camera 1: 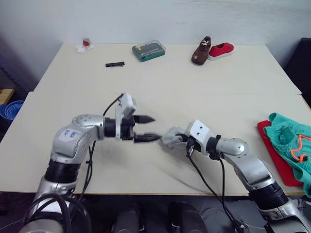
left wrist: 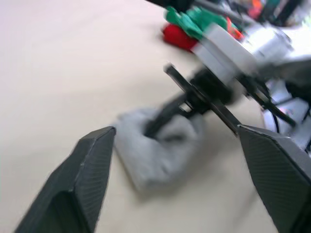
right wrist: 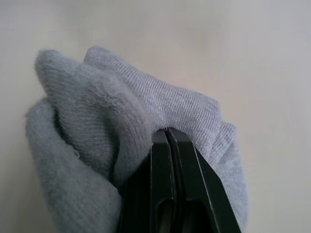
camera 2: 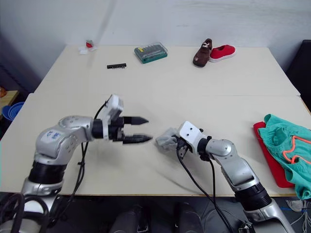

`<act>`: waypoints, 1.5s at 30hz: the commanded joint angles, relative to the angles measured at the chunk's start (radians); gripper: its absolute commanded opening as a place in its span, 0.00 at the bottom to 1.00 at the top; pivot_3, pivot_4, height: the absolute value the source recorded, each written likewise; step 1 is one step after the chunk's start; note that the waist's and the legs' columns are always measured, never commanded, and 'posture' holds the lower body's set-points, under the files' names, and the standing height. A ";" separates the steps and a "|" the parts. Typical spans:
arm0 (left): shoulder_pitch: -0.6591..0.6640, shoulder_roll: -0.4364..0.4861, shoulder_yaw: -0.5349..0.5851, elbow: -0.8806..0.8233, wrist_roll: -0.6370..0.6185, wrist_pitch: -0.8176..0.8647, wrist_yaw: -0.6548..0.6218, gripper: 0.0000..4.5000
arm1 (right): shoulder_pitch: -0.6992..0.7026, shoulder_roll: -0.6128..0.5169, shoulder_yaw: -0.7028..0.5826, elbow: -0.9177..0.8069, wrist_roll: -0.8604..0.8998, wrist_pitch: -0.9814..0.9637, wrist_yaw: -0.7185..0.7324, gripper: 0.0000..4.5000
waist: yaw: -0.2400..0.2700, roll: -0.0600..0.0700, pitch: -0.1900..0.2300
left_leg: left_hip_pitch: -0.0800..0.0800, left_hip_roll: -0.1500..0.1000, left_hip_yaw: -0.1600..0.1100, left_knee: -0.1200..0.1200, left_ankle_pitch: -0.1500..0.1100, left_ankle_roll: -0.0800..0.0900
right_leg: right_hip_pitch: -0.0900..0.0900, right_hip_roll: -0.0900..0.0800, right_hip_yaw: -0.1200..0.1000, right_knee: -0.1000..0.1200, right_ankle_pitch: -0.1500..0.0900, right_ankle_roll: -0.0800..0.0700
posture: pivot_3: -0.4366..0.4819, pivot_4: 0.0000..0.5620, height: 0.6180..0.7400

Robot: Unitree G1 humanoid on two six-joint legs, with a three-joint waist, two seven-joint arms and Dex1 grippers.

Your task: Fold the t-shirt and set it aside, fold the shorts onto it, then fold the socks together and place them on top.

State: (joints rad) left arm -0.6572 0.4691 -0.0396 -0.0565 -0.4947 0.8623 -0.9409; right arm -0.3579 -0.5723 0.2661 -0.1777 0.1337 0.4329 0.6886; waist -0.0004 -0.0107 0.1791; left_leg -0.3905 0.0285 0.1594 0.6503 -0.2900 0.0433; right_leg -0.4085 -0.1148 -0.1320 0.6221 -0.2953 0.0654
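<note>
Right gripper [right wrist: 167,145] nearest the camera at the near middle of the table [camera 1: 194,92], fingers pressed together and pinching a fold of the light grey socks [camera 1: 172,137], bunched into one soft lump against the tabletop. Left gripper [camera 1: 149,128] just to the left of that lump, pointing right toward it, black fingers spread wide with one above the other, tips close to the knit but not touching; holding nothing. Seen from the left wrist, the grey bundle [left wrist: 155,150] between the two open fingers, with the right gripper's closed tips buried in it. Further out, at the near right edge of the table, teal shorts [camera 1: 290,143] lying crumpled on top of the red t-shirt [camera 1: 277,155], an orange drawstring showing on the teal cloth, red cloth showing along the left edge of the pile. Well apart from both arms, at the far side: brown shoe [camera 1: 201,51] and small red shoe [camera 1: 221,50] side by side, touching, on the far right; green clear-lidded bit case [camera 1: 148,50] near the far middle; black comb-like strip [camera 1: 115,64] a little nearer and to its left; small white and red item [camera 1: 84,45] at the far left corner. Blue bowl [camera 1: 10,108] off the table on the left.
</note>
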 commanded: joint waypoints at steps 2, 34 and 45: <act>-0.014 -0.029 -0.049 0.054 0.008 -0.039 -0.015 0.59 | 0.027 -0.007 0.002 0.041 -0.032 0.013 0.004 0.00 | -0.004 0.000 0.000 | 0.000 0.000 0.001 -0.001 0.000 0.000 | -0.001 0.000 0.000 0.000 0.000 0.000 | 0.48 0.27 1.00; -0.116 -0.210 -0.339 0.411 0.433 -0.468 0.039 0.00 | 0.076 -0.052 0.019 -0.270 -0.037 0.189 0.023 0.00 | 0.004 -0.001 0.001 | -0.002 0.000 0.000 0.000 -0.001 0.001 | -0.002 0.000 0.000 -0.001 0.000 0.000 | 0.48 0.27 1.00; -0.106 -0.222 -0.329 0.419 0.443 -0.488 0.039 0.00 | 0.171 -0.156 -0.081 -0.256 -0.081 0.140 0.002 0.00 | 0.019 -0.002 0.000 | -0.002 0.000 0.000 0.002 -0.002 0.003 | -0.001 0.000 -0.001 -0.001 0.000 0.000 | 0.48 0.27 1.00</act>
State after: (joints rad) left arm -0.7730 0.2432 -0.3704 0.3596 -0.0731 0.3720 -0.9089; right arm -0.2012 -0.7065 0.2270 -0.4538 0.0587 0.5503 0.6985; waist 0.0182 -0.0123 0.1796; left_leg -0.3923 0.0287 0.1592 0.6521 -0.2919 0.0460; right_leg -0.4094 -0.1147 -0.1326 0.6207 -0.2953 0.0654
